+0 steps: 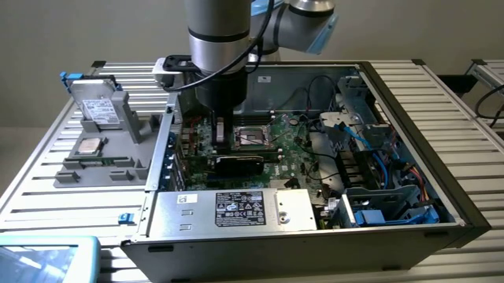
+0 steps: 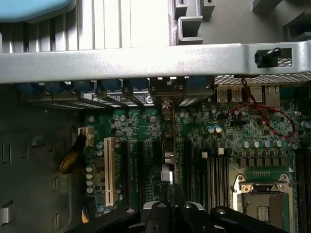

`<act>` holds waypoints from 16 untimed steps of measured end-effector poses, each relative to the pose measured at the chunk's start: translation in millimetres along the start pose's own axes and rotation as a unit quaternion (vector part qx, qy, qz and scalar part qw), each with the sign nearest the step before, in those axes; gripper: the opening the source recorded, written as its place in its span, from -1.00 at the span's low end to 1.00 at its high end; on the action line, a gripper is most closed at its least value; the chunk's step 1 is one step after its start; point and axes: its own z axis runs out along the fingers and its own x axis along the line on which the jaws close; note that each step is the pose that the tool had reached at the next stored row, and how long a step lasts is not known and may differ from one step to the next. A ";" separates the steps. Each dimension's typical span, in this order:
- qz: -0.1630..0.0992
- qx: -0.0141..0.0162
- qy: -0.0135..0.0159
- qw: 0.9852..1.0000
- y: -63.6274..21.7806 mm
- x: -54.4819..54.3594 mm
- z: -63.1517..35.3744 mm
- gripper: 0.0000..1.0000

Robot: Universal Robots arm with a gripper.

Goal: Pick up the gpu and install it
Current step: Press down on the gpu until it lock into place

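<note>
The case [image 1: 441, 194] lies open on the table, and the arm [image 1: 219, 41] is lowered into it over the board [image 1: 295, 144]. The gpu [image 1: 238, 161] sits edge-on at a slot, below the closed gripper [image 2: 174, 203]. The gripper holds nothing; full seating cannot be told.

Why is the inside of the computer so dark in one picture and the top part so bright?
In the wrist view, the case rim catches the light and looks washed out, while the motherboard below sits in shade. In the exterior view, the light is even; the arm shades the board a little.
</note>
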 end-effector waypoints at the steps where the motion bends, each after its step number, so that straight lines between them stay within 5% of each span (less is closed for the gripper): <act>1: 0.000 0.000 0.000 1.000 -1.6 2.1 0.0 -0.76; 6: 0.000 0.000 -0.005 1.000 -5.5 3.8 1.5 -0.76; 16: 0.001 -0.002 -0.016 1.000 7.9 4.5 9.1 -0.76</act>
